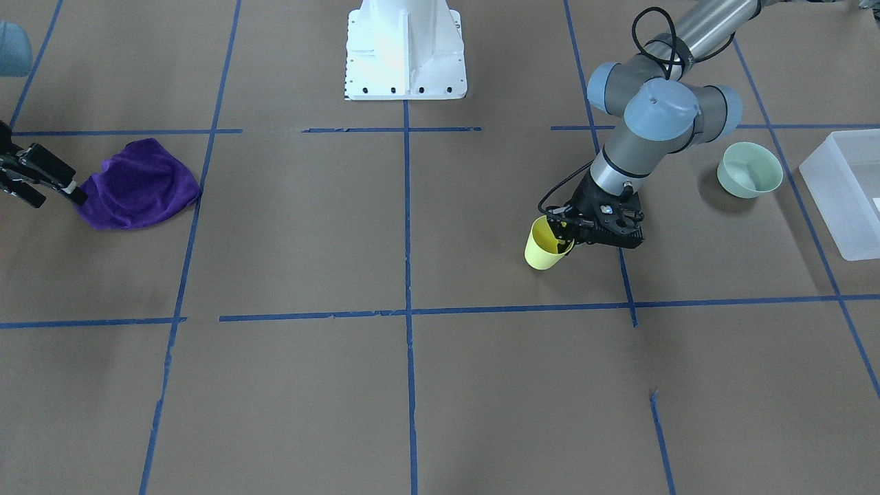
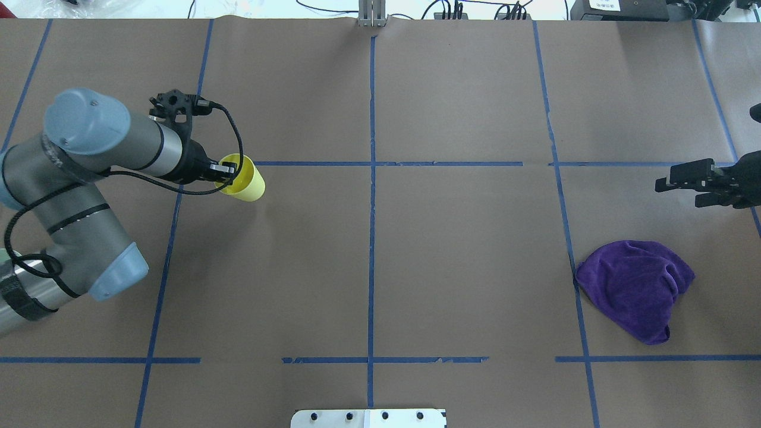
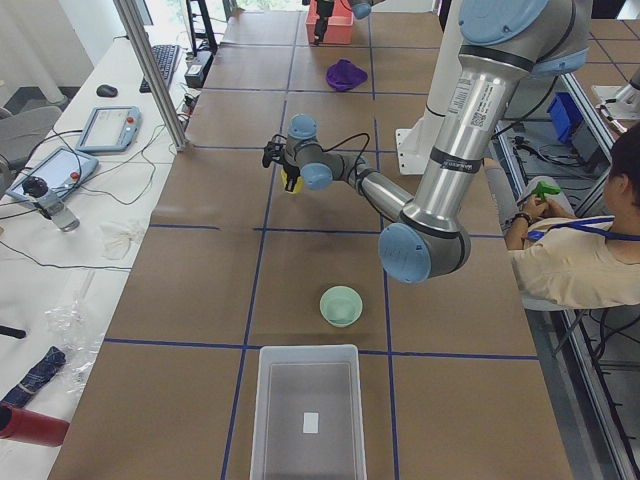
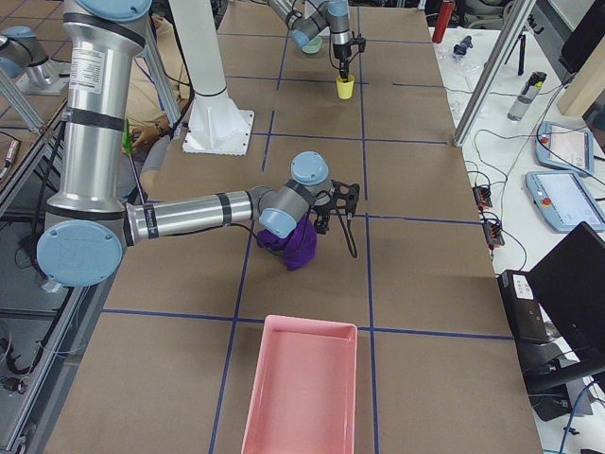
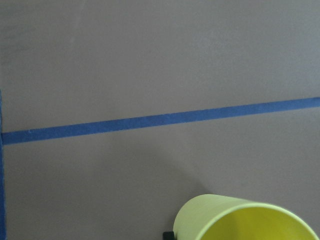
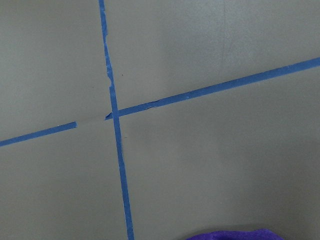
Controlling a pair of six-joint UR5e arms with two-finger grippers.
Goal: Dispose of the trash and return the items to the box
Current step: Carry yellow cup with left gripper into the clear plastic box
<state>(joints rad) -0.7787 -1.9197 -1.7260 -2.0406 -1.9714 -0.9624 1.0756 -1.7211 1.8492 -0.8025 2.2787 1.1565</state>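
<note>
The yellow cup [image 1: 545, 246] is just above the brown table, tilted, with my left gripper [image 1: 562, 235] shut on its rim, one finger inside it. The cup also shows in the overhead view [image 2: 247, 180] and low in the left wrist view [image 5: 245, 222]. The mint-green bowl [image 1: 749, 170] stands upright beside the left arm, between the cup and the frosted white box [image 1: 835, 199], which is at the table's end. My right gripper [image 1: 58, 198] is open and empty, just beside a crumpled purple cloth [image 1: 137, 182].
The white robot base [image 1: 405, 51] stands at the table's middle edge. A pink tray [image 4: 301, 388] lies at the table's end past the purple cloth [image 2: 636, 285]. Blue tape lines cross the table. A person [image 3: 575, 260] sits behind the robot.
</note>
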